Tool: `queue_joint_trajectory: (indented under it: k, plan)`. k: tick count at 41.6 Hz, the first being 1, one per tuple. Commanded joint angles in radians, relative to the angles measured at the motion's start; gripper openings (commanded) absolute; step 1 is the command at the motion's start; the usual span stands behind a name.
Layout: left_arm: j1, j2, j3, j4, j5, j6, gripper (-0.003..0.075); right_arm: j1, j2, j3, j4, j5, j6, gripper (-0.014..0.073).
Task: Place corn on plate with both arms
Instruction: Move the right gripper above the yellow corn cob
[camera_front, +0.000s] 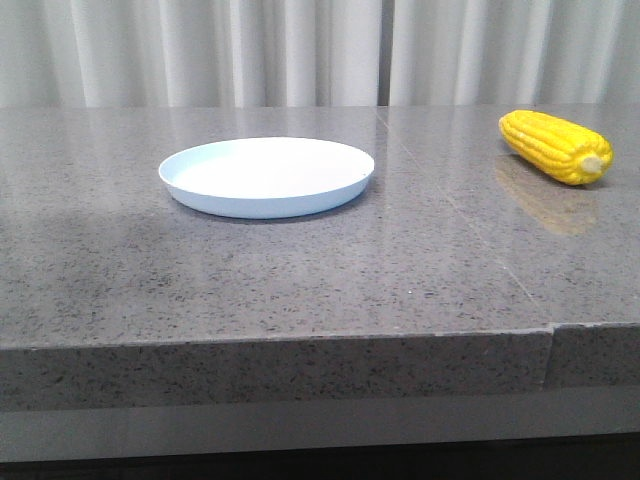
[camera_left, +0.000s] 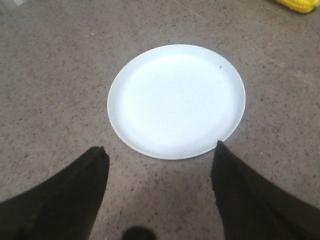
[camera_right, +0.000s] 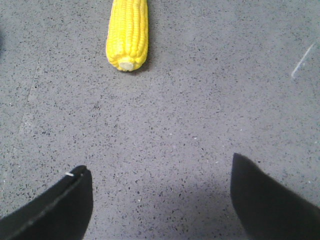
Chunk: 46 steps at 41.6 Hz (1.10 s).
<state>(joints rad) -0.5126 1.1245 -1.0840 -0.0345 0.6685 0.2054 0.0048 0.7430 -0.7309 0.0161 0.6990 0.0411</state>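
In the front view, the near edge of the grey speckled stone table (camera_front: 300, 290) runs across the lower part of the frame, with a thin seam at the lower right. No arm shows in this view. Farther back, left of the centre, the plate (camera_front: 266, 176) lies flat on the table, pale blue-white and with nothing on it. At the far right of the frame, a little higher, the corn (camera_front: 556, 146) lies on its side on the table, well apart from the plate. Its pale stub end points toward the lower right, and a dull yellow reflection shows on the stone just under it. Behind the table hangs a light curtain (camera_front: 300, 50) in vertical folds.

In the left wrist view, the left gripper (camera_left: 160, 155) shows 2 dark fingers (camera_left: 70, 195) at the bottom corners, spread wide and holding nothing. The plate (camera_left: 176, 100) lies just beyond their tips, in the middle of the frame. A small piece of the corn (camera_left: 300, 5) shows at the upper right corner.

In the right wrist view, the right gripper (camera_right: 160, 172) also has its 2 dark fingers (camera_right: 57, 205) wide apart, with only bare table between them. The corn (camera_right: 127, 34) lies well beyond them, at the upper left of the frame, stub end toward the gripper.
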Motion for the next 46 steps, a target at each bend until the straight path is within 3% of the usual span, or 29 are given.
queue_joint_trajectory:
  k: [1,8,18,46]
  plan:
    - [-0.009,-0.122,0.051,0.012,-0.051,-0.002,0.044,-0.003,0.001,-0.032,0.002,-0.059,-0.006,0.0594]
    - [-0.003,-0.275,0.174,0.014,-0.052,-0.092,0.044,-0.003,0.001,-0.032,0.002,-0.059,-0.006,0.0594]
    - [-0.003,-0.409,0.243,0.014,-0.015,-0.115,0.044,-0.003,0.001,-0.032,0.002,-0.059,-0.006,0.0594]
    - [-0.003,-0.427,0.247,-0.013,-0.019,-0.115,0.044,-0.003,0.011,-0.033,0.005,-0.129,-0.026,0.0594]
